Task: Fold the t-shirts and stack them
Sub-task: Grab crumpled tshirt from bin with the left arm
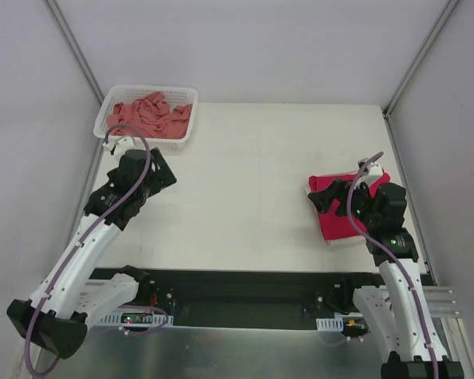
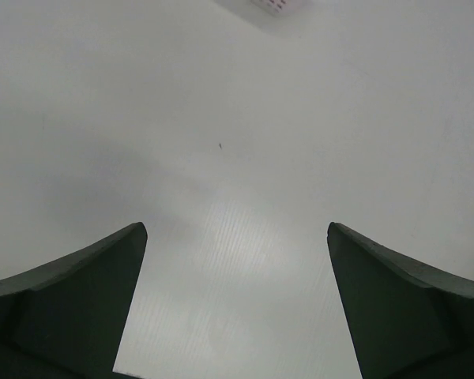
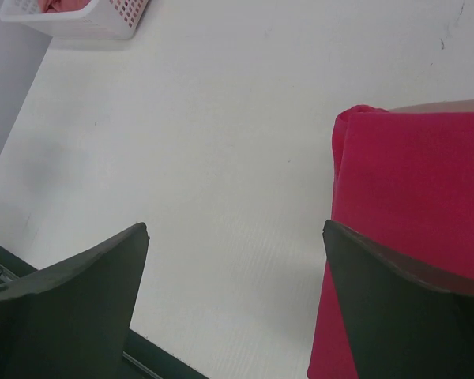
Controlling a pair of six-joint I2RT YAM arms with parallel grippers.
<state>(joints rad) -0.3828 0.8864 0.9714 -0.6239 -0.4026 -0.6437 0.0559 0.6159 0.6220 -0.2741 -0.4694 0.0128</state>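
Dark wedge-shaped left fingers (image 2: 79, 300) fill the bottom of the left wrist view. They are spread as wide as they go, with only bare matte white worktop (image 2: 237, 118) between them. Right fingers (image 3: 71, 300): same wide spread, nothing held. One finger overlaps the edge of the crimson-magenta cotton t-shirt (image 3: 419, 181) in view; it is not touching it.

Crimson tee lies at the right side of the worktop as a flat, roughly rectangular fold with rounded edges, partly under the right arm. A paler strip along its far edge may be another layer; unclear.

Dusty salmon-pink cotton t-shirt (image 1: 150, 114) sits crumpled in ridges inside the white plastic mesh basket (image 1: 186, 136) at the far-left corner, just beyond the left fingers.

Handling judgement:
- Cloth is light, soft and limp; it will sag and drape from any single pinch.
- Take the pink tee by a raised ridge, then regrip at both shoulders to spread it.
- The basket lattice could snag fabric.
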